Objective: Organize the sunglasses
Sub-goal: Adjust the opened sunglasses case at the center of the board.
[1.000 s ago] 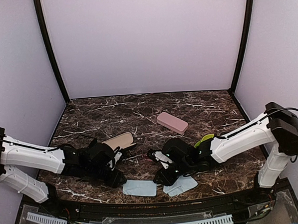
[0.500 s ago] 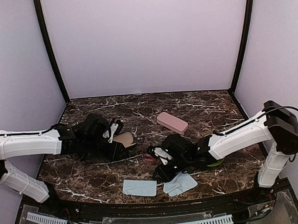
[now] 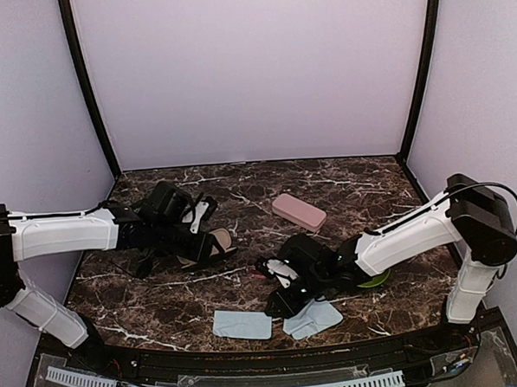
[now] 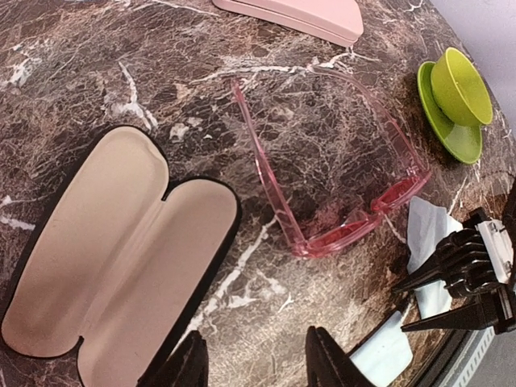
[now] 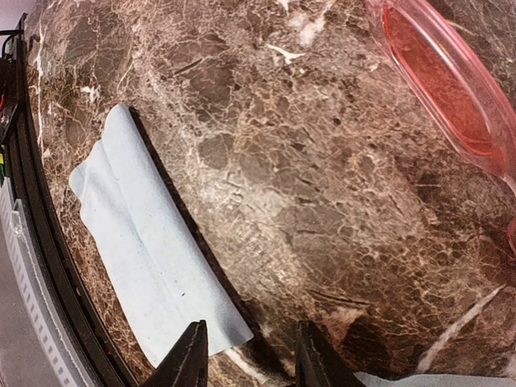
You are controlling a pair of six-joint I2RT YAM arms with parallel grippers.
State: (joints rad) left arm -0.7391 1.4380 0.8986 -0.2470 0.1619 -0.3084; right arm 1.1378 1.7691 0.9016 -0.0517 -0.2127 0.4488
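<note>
Lying on marble (image 4: pixel 97 72) — pink sunglasses (image 4: pixel 351 228); cloth (image 5: pixel 153 258) seemingly at edge.

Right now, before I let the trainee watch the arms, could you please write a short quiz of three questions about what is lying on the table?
1. True or false: the pink sunglasses lie on the table with their arms folded shut.
2. Choose one. The black case is: A) closed; B) open and empty; C) open with glasses inside.
3. How many light blue cloths lie near the front edge of the table?

Key: 1 false, the arms are spread open; 2 B; 3 two.
</note>
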